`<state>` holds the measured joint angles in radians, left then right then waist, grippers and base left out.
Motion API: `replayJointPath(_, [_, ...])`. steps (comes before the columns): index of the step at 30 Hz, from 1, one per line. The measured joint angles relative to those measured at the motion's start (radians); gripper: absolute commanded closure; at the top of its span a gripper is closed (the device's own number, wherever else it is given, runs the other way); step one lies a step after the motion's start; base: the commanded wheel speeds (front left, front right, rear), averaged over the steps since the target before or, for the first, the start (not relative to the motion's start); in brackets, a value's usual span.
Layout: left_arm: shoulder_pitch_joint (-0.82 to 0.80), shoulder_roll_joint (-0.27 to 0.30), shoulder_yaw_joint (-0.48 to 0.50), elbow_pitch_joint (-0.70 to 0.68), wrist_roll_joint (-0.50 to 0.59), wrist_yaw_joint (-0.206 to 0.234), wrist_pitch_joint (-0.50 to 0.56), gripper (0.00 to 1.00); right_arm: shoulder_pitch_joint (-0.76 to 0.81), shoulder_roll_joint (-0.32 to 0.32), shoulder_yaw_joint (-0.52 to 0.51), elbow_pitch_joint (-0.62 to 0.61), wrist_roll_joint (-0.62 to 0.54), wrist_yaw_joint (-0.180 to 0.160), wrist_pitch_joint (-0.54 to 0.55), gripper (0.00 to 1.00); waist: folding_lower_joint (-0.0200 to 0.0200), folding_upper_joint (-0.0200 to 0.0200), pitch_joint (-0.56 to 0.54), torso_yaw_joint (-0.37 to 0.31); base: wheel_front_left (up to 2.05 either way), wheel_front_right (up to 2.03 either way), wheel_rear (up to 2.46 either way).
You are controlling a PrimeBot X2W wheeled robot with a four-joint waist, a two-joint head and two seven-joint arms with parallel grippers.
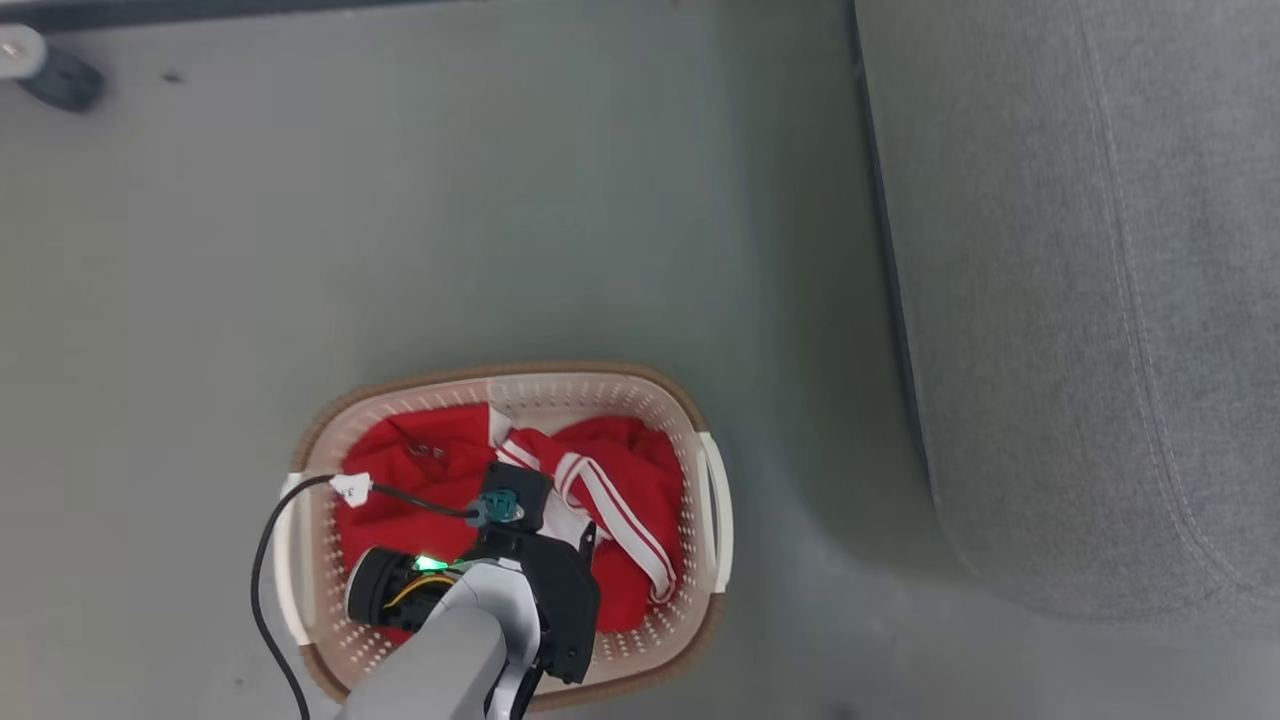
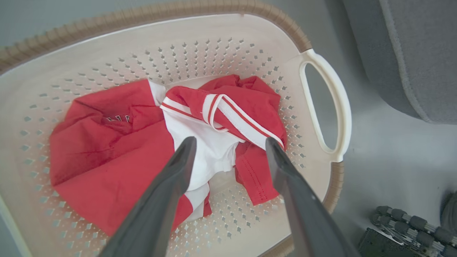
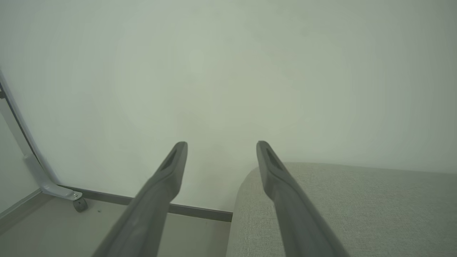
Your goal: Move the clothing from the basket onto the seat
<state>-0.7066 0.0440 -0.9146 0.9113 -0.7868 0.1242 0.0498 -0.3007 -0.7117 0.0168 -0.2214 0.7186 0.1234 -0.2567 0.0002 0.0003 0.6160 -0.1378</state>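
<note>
**Left gripper poised over the red heap**

The clothing lies crumpled in the bottom of the basket, with a white panel and a striped band bunched in the middle. None of it is on the seat yet. The left gripper hangs just above that bunch, its fingers spread wide and holding nothing. For a sound pick, I judge it should go straight down onto the raised striped fold. Both fingertips should sink into the cloth clear of the perforated wall, then close on several layers so the garment lifts whole. The basket stands on the floor, with the seat near on the robot's right. The right gripper is wide open too, and empty.
</note>
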Motion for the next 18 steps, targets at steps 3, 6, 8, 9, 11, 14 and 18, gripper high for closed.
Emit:
replayJointPath(3, [-0.012,0.001,-0.003,0.015,-0.026,0.000,0.020,0.00,-0.003,-0.016,-0.014,-0.032,0.027,0.000,0.000,0.00,0.0000,0.0000,0.043,-0.020,0.00,0.00,0.00])
replayJointPath(6, [-0.028,0.001,-0.006,0.028,-0.040,0.000,0.040,0.00,-0.020,-0.024,-0.027,-0.059,0.045,0.000,0.000,0.00,0.0000,0.0000,0.086,-0.039,0.00,0.00,0.00])
replayJointPath(8, [-0.044,0.001,-0.005,0.044,-0.051,0.000,0.052,0.00,-0.033,-0.032,-0.032,-0.083,0.055,0.000,0.000,0.00,-0.0001,0.0000,0.115,-0.052,0.00,0.00,0.00])
replayJointPath(9, [-0.051,0.001,-0.001,0.050,-0.075,0.000,0.055,0.00,-0.041,-0.033,-0.034,-0.095,0.059,0.000,0.000,0.00,0.0000,0.0000,0.129,-0.058,0.00,0.00,0.00])
replayJointPath(11, [-0.061,0.002,-0.001,0.069,-0.094,0.000,0.064,0.00,-0.054,-0.036,-0.036,-0.116,0.067,0.000,0.000,0.00,0.0000,-0.0001,0.157,-0.071,0.00,0.00,0.00])
replayJointPath(14, [-0.076,0.004,0.002,0.090,-0.124,0.000,0.064,0.00,-0.066,-0.038,-0.041,-0.139,0.082,0.000,0.000,0.00,0.0000,-0.0001,0.196,-0.091,0.00,0.00,0.00])
replayJointPath(18, [-0.103,0.004,0.005,0.107,-0.161,0.000,0.064,0.00,-0.078,-0.039,-0.054,-0.153,0.096,0.000,0.000,0.00,0.0000,0.0000,0.243,-0.118,0.00,0.00,0.00])
